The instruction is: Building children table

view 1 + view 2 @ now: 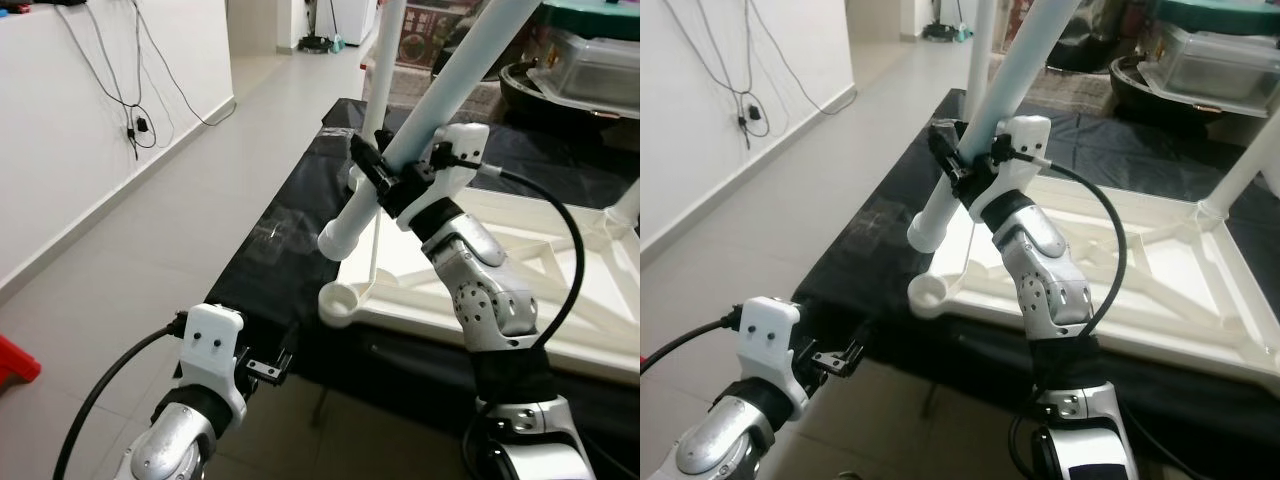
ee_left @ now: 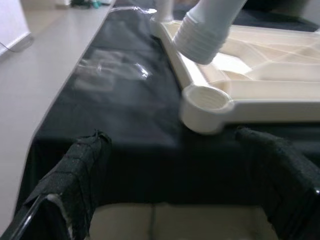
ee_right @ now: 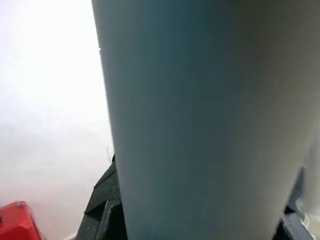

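**Table leg poised over its corner socket**

Tabletop lies upside down on the black sheet. Clamped slantwise in the right gripper, a white leg hangs with its threaded end just above the round socket. Next, I reckon, it must be stood upright, lowered and twisted in. The left gripper waits low, fingers spread. The leg's top is cut off.
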Robot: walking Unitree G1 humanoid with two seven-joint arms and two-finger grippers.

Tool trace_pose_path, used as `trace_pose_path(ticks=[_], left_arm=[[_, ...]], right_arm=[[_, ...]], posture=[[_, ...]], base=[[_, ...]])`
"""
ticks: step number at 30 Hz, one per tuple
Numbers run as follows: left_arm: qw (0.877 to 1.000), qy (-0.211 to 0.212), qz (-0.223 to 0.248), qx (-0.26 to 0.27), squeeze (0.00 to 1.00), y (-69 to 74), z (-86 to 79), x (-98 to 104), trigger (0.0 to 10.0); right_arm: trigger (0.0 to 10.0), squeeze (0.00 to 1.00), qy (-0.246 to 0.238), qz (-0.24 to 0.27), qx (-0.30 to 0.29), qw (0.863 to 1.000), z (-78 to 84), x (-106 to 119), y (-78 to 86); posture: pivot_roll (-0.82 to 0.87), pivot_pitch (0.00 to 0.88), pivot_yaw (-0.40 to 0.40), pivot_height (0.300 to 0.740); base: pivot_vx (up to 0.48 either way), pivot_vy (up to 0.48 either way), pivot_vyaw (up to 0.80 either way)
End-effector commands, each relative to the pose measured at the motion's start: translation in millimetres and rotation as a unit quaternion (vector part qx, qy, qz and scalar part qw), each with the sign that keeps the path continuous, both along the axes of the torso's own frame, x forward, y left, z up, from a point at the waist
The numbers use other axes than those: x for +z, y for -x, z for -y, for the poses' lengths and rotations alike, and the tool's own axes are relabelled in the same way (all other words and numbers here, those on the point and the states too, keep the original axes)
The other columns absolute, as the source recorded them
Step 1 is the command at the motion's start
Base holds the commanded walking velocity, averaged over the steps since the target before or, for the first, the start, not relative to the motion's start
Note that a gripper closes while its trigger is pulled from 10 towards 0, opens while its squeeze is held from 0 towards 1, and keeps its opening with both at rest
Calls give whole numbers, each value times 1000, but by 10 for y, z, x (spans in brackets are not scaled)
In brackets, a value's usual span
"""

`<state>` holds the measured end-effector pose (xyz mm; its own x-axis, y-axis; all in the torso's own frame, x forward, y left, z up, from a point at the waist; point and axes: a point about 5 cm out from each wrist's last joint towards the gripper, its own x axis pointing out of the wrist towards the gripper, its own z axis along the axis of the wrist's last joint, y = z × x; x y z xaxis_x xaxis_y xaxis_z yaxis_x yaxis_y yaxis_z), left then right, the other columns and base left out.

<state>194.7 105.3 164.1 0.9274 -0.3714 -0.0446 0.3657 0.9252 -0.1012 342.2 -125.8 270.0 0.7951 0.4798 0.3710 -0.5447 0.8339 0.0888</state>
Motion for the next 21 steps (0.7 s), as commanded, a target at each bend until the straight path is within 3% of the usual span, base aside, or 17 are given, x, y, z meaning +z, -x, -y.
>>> trace_pose_path(ticks=[1, 13, 21], left_arm=[[1000, -5, 7, 3, 0, -8, 0, 14, 10000], [999, 0, 17, 27, 0, -26, -14, 44, 10000], [993, -9, 57, 99, 0, -146, -136, 182, 10000]], right_arm=[[10000, 0, 5, 16, -3, 1000, 19, 77, 10], [10000, 0, 14, 5, -9, 1000, 15, 44, 28], [10000, 0, 40, -11, -46, 998, -101, -232, 211]], posture=[[126, 65, -67, 740], [118, 95, -66, 740], [106, 98, -66, 740]], base=[[0, 0, 0], [0, 0, 0], [0, 0, 0]])
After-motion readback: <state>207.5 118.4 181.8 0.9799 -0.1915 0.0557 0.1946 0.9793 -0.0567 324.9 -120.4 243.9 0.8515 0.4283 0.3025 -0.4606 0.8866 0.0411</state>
